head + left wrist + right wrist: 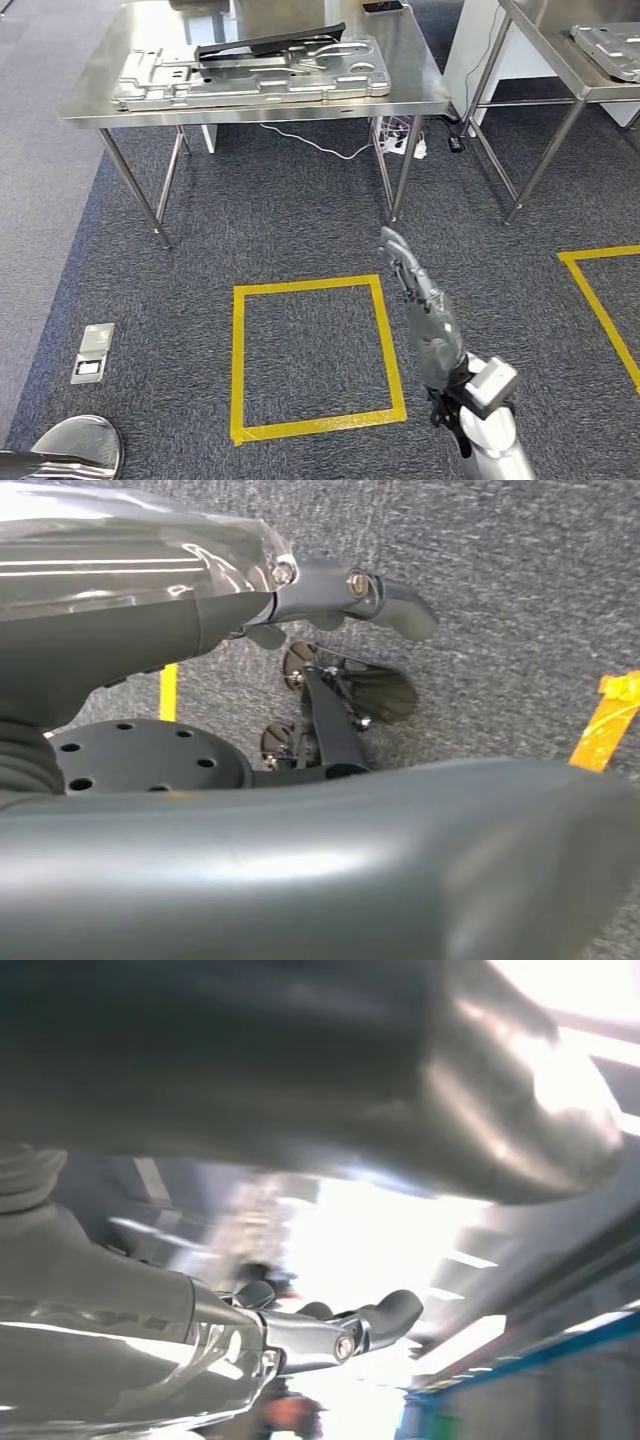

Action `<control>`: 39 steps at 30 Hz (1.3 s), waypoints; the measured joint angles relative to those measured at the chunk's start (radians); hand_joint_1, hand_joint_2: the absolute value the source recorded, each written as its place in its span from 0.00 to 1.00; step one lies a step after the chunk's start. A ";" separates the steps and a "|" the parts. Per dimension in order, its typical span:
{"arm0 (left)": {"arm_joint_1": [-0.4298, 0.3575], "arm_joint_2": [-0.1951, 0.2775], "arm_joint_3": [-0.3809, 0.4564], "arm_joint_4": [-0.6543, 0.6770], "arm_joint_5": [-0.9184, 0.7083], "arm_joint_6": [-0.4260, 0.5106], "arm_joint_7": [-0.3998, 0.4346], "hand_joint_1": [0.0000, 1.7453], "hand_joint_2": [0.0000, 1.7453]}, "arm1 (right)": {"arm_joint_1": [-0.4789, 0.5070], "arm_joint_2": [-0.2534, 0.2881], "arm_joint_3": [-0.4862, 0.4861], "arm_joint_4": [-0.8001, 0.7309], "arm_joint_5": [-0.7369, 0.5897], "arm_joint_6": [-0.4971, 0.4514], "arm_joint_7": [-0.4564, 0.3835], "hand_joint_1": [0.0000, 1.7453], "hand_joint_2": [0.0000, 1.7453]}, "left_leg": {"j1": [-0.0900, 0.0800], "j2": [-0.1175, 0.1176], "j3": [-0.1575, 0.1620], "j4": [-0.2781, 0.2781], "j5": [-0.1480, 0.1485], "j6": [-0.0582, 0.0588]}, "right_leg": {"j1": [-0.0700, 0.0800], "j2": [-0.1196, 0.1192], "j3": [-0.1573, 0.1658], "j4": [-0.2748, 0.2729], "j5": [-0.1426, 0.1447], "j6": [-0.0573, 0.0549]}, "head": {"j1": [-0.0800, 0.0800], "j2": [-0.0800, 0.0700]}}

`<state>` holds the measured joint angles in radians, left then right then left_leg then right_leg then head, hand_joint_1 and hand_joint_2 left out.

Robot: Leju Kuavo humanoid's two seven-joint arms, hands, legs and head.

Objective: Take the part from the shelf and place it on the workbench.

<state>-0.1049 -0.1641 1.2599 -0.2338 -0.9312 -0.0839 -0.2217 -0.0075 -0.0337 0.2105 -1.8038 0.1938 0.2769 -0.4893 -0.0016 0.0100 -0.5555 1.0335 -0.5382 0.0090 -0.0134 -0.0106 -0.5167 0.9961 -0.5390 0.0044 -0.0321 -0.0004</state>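
A large grey stamped metal part (256, 72) lies flat on the steel workbench (90, 105) at the far side of the carpet, with a long black piece (272, 44) lying across its top. My right hand (419, 300) is raised over the floor, well short of the bench, fingers stretched out and apart, holding nothing. The right wrist view shows the same right hand (302, 1335) empty against a blurred bright ceiling. My left hand (317, 590) hangs low over the carpet, fingers straight and holding nothing.
A yellow tape square (238, 360) marks the carpet in front of the bench, and a second one (596, 300) lies to the right. A second steel table (581, 85) at the right carries another grey part (611, 45). A power strip (400, 140) and cables lie under the bench.
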 joint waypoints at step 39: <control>0.006 0.000 -0.007 0.000 -0.060 -0.008 0.005 0.00 1.00 | -0.016 0.054 -0.358 1.594 -0.142 -0.357 0.581 0.00 1.00 | 0.007 -0.002 0.001 0.109 -0.055 0.000 | 0.003 -0.001 -0.016 0.008 0.009 -0.010 | -0.001 0.000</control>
<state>-0.0994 -0.1645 1.2530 -0.2339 -0.9909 -0.0919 -0.2163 -0.0234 0.0208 -0.1473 -0.2101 0.0523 -0.0805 0.0918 0.0050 0.0078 -0.5549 1.1428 -0.5933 0.0085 -0.0102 -0.0113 -0.5332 1.0044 -0.5300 -0.0059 -0.0332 -0.0004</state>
